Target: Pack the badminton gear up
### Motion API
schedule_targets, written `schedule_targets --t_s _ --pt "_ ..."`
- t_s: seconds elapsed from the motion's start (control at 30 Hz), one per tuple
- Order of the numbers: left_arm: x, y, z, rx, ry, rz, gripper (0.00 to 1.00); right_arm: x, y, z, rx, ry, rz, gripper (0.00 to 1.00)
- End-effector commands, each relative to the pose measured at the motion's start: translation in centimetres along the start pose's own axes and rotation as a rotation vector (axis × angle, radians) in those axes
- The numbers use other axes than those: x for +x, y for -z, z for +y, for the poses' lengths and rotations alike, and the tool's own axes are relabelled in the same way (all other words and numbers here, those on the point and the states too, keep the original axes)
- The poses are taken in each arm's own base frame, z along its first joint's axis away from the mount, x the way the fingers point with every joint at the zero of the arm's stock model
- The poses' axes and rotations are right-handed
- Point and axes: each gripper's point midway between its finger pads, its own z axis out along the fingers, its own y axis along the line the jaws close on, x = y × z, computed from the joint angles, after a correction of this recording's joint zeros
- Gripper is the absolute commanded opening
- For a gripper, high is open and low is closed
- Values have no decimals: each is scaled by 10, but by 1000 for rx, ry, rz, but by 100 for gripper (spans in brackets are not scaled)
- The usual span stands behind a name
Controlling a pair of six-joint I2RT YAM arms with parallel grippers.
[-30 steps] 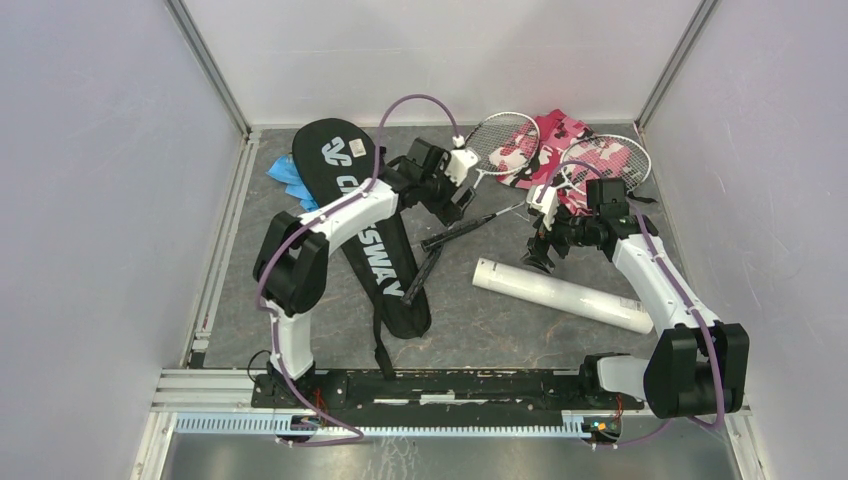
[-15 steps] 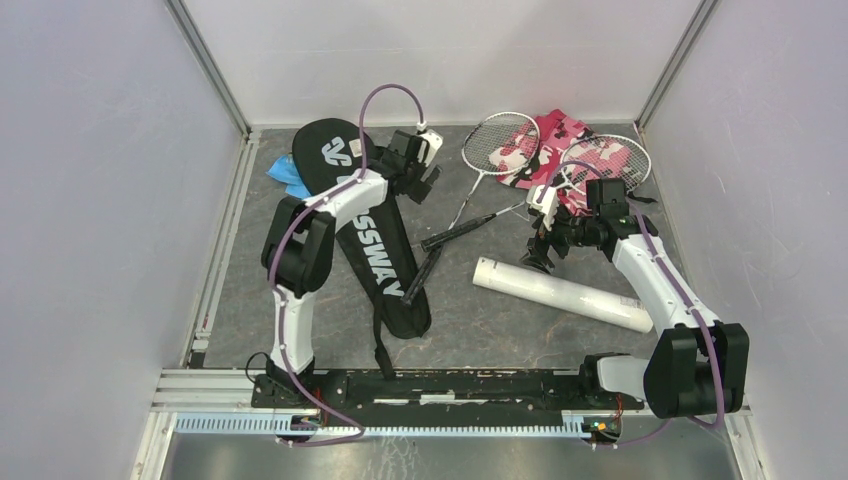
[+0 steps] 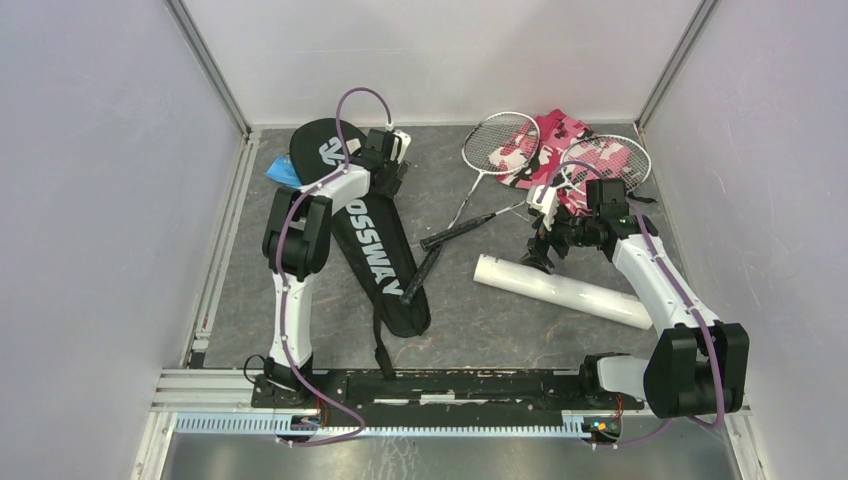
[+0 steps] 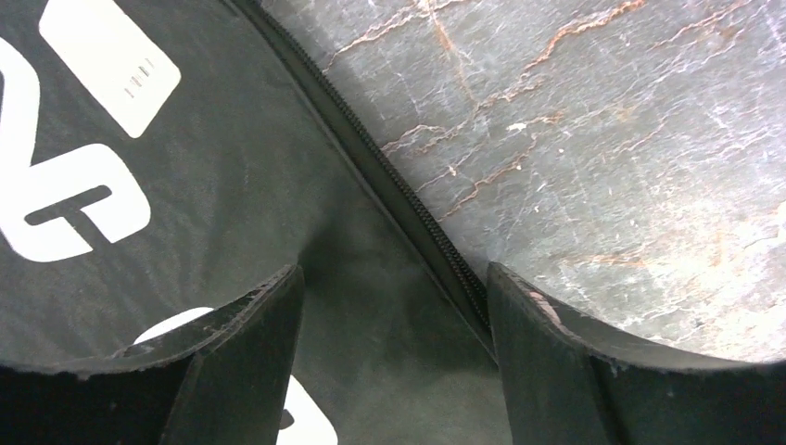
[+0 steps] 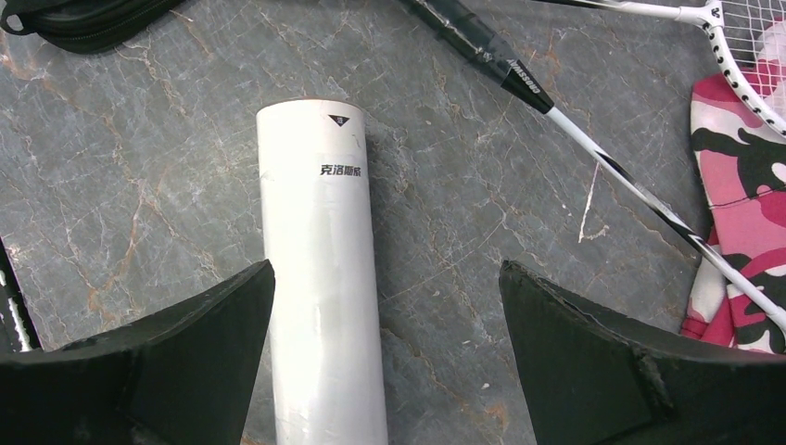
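The long black "CROSSWAY" racket bag (image 3: 375,250) lies flat at the left. My left gripper (image 3: 386,183) is open and empty, low over the bag's upper right edge; in the left wrist view (image 4: 394,289) its jaws straddle the zipper (image 4: 408,204). The white tube (image 3: 560,290) lies at the right. My right gripper (image 3: 541,256) is open and empty above the tube's left end (image 5: 320,278). Two silver rackets (image 3: 497,147) (image 3: 606,160) lie crossed, with black handles (image 3: 455,232) in the middle. No shuttlecock is in view.
A pink camouflage cloth (image 3: 560,135) lies under the racket heads at the back right, and also shows in the right wrist view (image 5: 741,185). A blue cloth (image 3: 282,172) pokes out from under the bag's left edge. Metal frame posts and white walls enclose the table.
My left arm has swung left, from over the racket handles to the bag's upper right edge. The right arm and the tube have not moved.
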Motion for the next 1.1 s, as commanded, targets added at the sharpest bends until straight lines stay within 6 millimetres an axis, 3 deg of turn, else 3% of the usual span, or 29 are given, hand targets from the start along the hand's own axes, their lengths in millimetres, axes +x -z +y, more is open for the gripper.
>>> schedule_targets --t_s 0.0,0.23,0.43,0.6,0.87,1.07 --pt "15 -8 3 20 41 17 71 -2 -1 2 -17 -4 -17 97" --pt "16 4 7 45 56 -1 40 0 -3 2 -27 -15 -16 96" --pt "12 14 19 40 61 -9 4 0 -5 4 -40 -22 -19 97" --pt "6 32 26 52 21 -24 2 0 -5 4 -42 -24 -22 96" --pt "-9 78 42 56 -107 -70 2 -2 -3 6 -44 -18 -29 96" --pt "-5 98 61 14 -238 -60 2 -2 -4 7 -50 -22 -29 96"
